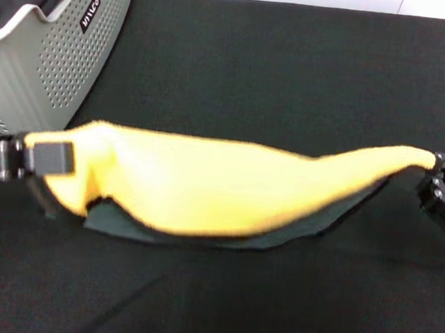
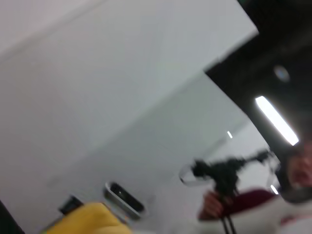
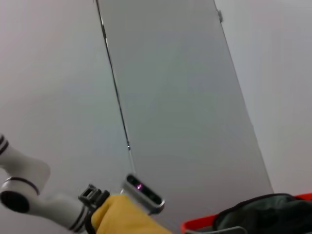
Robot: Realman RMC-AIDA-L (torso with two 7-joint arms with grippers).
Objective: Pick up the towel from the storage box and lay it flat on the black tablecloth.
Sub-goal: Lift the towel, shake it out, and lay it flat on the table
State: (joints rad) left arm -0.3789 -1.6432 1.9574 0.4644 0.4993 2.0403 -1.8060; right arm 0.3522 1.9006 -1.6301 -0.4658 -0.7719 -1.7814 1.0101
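The towel (image 1: 220,190) hangs stretched between my two grippers above the black tablecloth (image 1: 293,71), its yellow-orange side toward me and a strip of grey-green side showing along its lower edge. My left gripper (image 1: 40,157) is shut on its left corner. My right gripper (image 1: 435,163) is shut on its right corner. The towel sags in the middle and its lower edge lies near the cloth. A bit of yellow towel shows in the left wrist view (image 2: 92,220) and in the right wrist view (image 3: 124,217). The storage box (image 1: 54,43) stands at the back left.
The wrist views point up at white walls and ceiling. A person with a camera stand (image 2: 229,190) shows in the left wrist view. The other arm (image 3: 34,195) and a red-rimmed bin (image 3: 253,219) show in the right wrist view.
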